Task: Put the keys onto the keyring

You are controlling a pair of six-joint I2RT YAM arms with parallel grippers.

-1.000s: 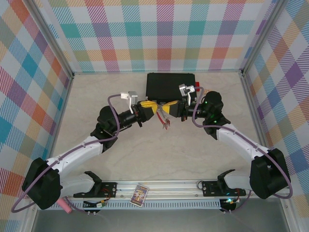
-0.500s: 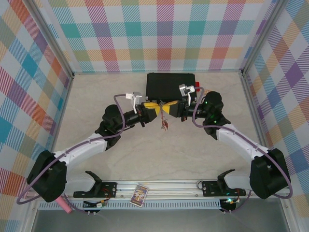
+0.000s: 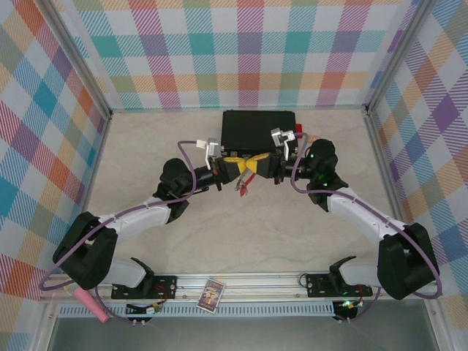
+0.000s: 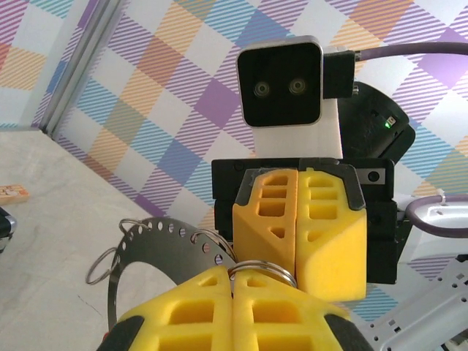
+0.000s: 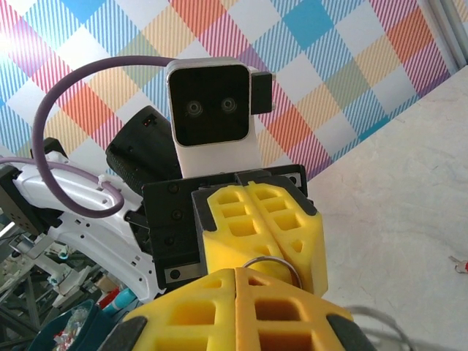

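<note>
Table [image 3: 146,219], with black case [image 3: 256,128] at far centre. Left gripper [image 3: 240,166] and right gripper [image 3: 253,164] tip to tip, just on the near side of the case, raised off the table. Fingers of each pressed together, pinching the keyring [image 4: 262,267] from opposite sides. Keys [image 3: 243,186] hanging as a small red and silver cluster just below the meeting point; whether already on the loop or merely caught, cannot tell.

Step in hand, as judged: two-handed hold on the loop for threading.

Next, probably: hold one side firm, ease the loop's gap apart, slide a key along without dropping it.
</note>
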